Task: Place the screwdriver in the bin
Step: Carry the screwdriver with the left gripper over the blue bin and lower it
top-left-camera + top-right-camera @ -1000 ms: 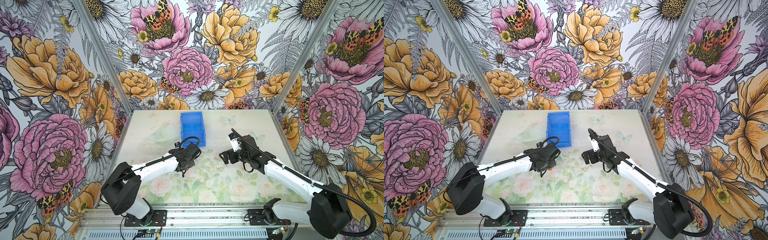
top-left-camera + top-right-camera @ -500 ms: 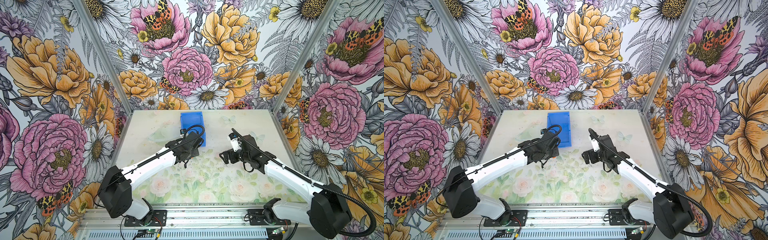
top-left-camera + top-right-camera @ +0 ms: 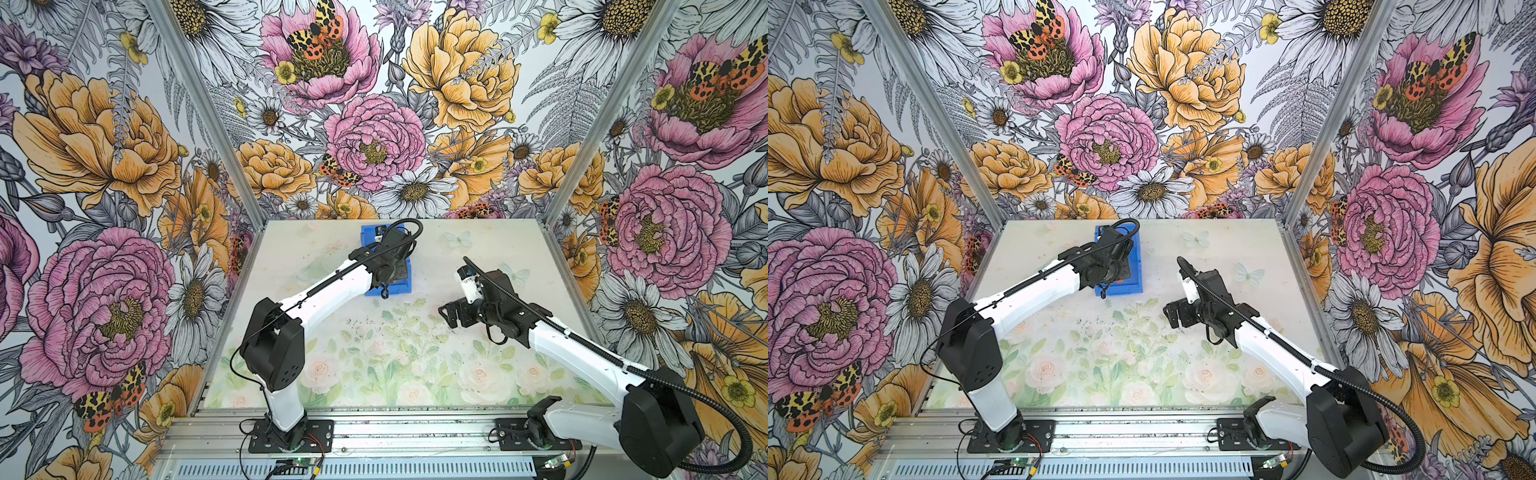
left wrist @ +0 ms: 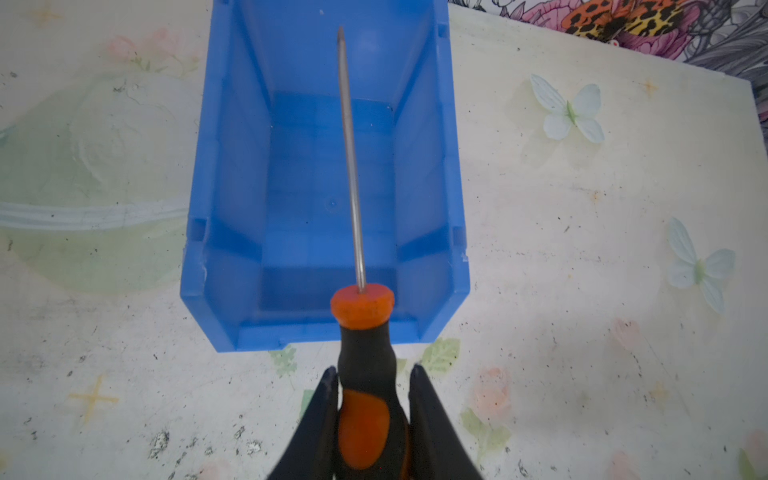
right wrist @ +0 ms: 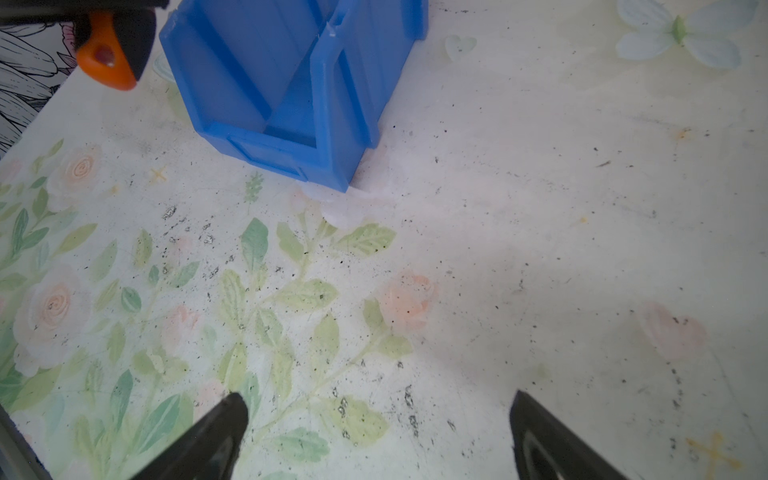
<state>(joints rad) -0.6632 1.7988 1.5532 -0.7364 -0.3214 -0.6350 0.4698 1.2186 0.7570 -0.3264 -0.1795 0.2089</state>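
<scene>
Carrying step underway, by my reading: left gripper [image 4: 372, 374] clamping handle of screwdriver [image 4: 362, 332], shaft reaching over open blue bin [image 4: 224, 166], handle hanging outside low front lip. Next move probably calling for easing forward, lowering, then letting go so it drops fully inside. Right gripper [image 5: 378, 409] idling near bin, jaws apart, empty. Table [image 4: 582, 249] showing pale floral print, dark specks; walls [image 3: 374, 137] showing big painted flowers

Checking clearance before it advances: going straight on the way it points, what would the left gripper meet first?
Probably the bin: the held screwdriver leads, tip aimed at its far wall, though height over the rim is unclear.
</scene>
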